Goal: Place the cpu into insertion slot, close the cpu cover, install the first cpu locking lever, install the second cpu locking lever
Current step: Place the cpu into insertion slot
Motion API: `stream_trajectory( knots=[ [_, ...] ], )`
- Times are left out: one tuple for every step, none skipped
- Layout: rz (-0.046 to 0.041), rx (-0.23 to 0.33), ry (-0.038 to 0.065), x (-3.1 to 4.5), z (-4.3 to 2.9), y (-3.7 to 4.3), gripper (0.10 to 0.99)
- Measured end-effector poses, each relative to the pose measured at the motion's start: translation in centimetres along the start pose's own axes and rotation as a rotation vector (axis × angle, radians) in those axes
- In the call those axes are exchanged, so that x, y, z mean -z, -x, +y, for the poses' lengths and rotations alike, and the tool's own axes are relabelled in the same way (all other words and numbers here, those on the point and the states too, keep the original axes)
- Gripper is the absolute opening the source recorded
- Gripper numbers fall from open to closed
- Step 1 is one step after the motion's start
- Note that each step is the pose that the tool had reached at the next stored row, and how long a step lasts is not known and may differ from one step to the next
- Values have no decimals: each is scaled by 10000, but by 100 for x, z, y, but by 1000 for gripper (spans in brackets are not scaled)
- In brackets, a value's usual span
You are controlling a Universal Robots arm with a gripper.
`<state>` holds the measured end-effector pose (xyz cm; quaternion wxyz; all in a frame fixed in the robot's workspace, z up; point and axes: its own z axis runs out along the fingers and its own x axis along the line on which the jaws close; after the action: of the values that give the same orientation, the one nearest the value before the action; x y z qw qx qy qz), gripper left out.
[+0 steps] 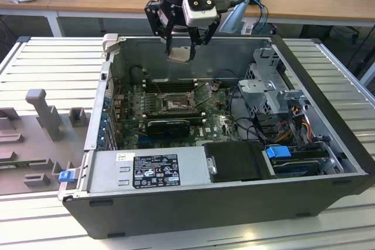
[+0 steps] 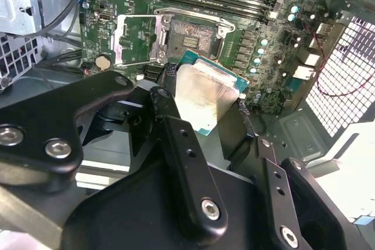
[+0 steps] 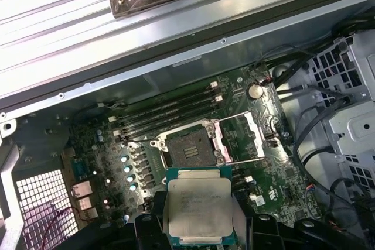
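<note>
My gripper hangs above the open computer case, shut on the cpu, a flat silvery square chip with a green edge. In both wrist views the cpu sits between the black fingers, held by two opposite edges. The insertion slot lies below on the green board, its dark centre bare. The cpu cover stands swung open beside the slot. Thin wire locking levers are raised off the socket.
Long black memory slots run beside the socket. A black card lies in front of it. A drive cage with cables fills the exterior view's right. The power supply spans the front. Grey fixtures stand outside the case.
</note>
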<state>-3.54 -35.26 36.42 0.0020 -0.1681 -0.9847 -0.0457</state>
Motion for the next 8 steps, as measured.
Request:
stream_trajectory(
  knots=[
    [-4, -44, 1, 0, 0, 0, 525],
    [-7, -74, 2, 0, 0, 0, 525],
    [-11, -125, 3, 0, 0, 0, 525],
    [-17, -178, 4, 0, 0, 0, 525],
    [-22, -243, 5, 0, 0, 0, 525],
    [-26, -292, 6, 0, 0, 0, 525],
    [-31, -338, 7, 0, 0, 0, 525],
    [-34, -375, 8, 0, 0, 0, 525]
  ],
)
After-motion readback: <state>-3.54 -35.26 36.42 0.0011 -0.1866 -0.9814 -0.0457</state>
